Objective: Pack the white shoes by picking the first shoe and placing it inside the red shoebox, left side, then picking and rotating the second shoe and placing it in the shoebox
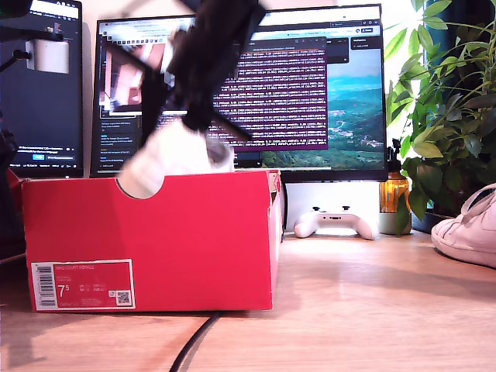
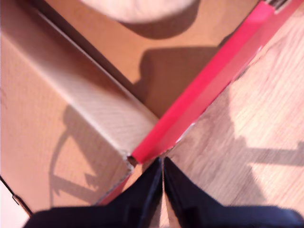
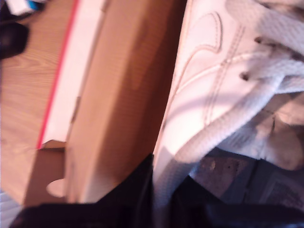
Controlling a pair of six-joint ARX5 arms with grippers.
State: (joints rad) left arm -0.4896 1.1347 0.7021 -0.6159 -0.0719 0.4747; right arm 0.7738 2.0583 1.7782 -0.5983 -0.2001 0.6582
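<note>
A white shoe (image 1: 167,159) hangs tilted over the open red shoebox (image 1: 194,232), its lower end showing through the notch in the box's top edge. My second gripper (image 3: 160,190) is shut on this shoe (image 3: 213,80) at its laced upper; in the exterior view its arm is a dark blur (image 1: 203,62). My first gripper (image 2: 162,173) is shut on nothing, just over a corner of the box's red rim (image 2: 199,99), with part of the shoe (image 2: 137,9) beyond. The other white shoe (image 1: 469,232) lies on the table at the exterior view's right edge.
A white game controller (image 1: 337,223) sits behind the box under a wide monitor (image 1: 310,85). A leafy plant (image 1: 446,101) stands at the exterior view's right. A black cable (image 1: 194,345) runs from under the box across the wooden table (image 1: 372,310).
</note>
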